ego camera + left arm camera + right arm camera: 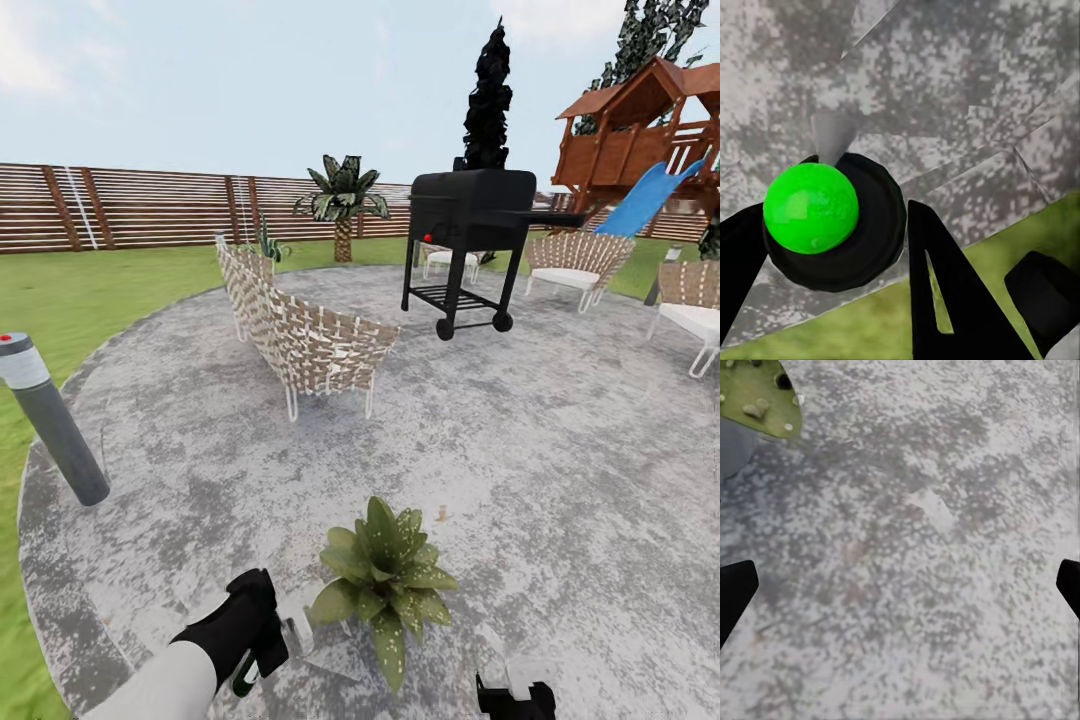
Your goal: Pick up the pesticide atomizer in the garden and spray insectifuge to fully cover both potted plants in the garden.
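Observation:
A potted plant (385, 580), a low rosette of speckled green leaves, stands on the grey paved patio (520, 450) at the near middle. Just left of it, my left gripper (268, 632) is shut on the pesticide atomizer (295, 635), whose pale end points toward the plant. In the left wrist view the atomizer (832, 221) is seen end-on, a black round body with a bright green cap, clamped between the black fingers (945, 292) of my left gripper (832, 217). My right gripper (515, 697) hangs low to the plant's right. It (901, 585) is open over bare paving, near a leaf (754, 394).
A grey bollard lamp (55, 420) leans at the patio's left edge by the lawn (90, 300). A wicker chair (310, 340) and a black grill (470, 240) stand further back, with more chairs (575, 262) at the right. A slat fence (150, 205) and a playhouse with a slide (650, 130) lie beyond.

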`<state>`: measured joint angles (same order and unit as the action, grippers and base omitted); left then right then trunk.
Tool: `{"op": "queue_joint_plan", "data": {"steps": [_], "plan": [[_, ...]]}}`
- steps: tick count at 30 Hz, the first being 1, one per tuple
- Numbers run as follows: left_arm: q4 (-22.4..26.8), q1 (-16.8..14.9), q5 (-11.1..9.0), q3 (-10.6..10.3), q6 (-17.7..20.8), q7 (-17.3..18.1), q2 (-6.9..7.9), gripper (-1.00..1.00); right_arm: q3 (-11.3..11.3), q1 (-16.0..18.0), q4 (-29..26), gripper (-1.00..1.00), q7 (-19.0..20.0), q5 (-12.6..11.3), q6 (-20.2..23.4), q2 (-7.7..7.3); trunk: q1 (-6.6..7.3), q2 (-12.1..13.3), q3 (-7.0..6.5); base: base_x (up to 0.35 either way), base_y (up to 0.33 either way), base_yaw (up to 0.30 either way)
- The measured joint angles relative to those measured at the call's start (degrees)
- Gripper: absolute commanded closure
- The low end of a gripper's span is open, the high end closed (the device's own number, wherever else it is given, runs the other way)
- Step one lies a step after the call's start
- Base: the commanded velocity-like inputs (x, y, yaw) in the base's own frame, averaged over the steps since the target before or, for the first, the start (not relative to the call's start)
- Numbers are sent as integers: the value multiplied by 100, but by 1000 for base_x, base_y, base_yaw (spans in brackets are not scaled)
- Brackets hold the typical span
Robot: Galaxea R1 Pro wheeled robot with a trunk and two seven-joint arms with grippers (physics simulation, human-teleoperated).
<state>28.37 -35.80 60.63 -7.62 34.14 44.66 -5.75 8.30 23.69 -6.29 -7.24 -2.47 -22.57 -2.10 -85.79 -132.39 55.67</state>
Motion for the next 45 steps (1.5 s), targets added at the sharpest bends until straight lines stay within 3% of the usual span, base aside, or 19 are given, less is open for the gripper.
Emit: {"op": "queue_joint_plan", "data": {"steps": [5,7,9,12,16,21,27,29,34,38,45], "plan": [[126,-76,-269,-17,28,54,-85,100,0,1,2,-100,-3,0,-1,6,3,0,0,-48,28,-38],[162,-128,-366,-19,273,66,-141,100,0,1,2,-100,-2,0,-5,9,4,0,0,-3,2,-2],[173,-232,-384,-23,562,54,-179,100,0,1,2,-100,-1,0,-2,9,4,0,-1,-1,0,0],[167,-283,-375,-35,661,44,-188,100,0,1,2,-100,-2,0,-3,9,3,0,0,0,0,0],[101,-234,-349,-38,643,22,-136,100,0,1,2,-100,-3,0,-5,9,3,0,0,0,0,0],[75,-204,-377,-39,617,12,91,100,0,1,2,-100,-2,0,-4,9,3,0,0,0,0,0],[174,-259,-395,-67,623,11,-233,100,0,1,2,-100,-3,0,-3,9,4,0,-1,0,0,0],[188,-346,-379,-68,619,13,-257,100,0,1,2,-100,-3,0,-3,9,4,0,-1,0,0,0],[187,-525,-361,-43,625,30,-179,100,1,1,2,-100,-3,0,-1,9,3,0,0,0,0,0],[156,-459,-346,-36,596,26,21,100,1,1,2,-100,-3,0,-1,9,3,0,0,0,0,0],[109,-229,-327,-86,556,12,40,100,0,1,2,-100,-3,0,-1,9,3,0,0,0,0,0]]}}
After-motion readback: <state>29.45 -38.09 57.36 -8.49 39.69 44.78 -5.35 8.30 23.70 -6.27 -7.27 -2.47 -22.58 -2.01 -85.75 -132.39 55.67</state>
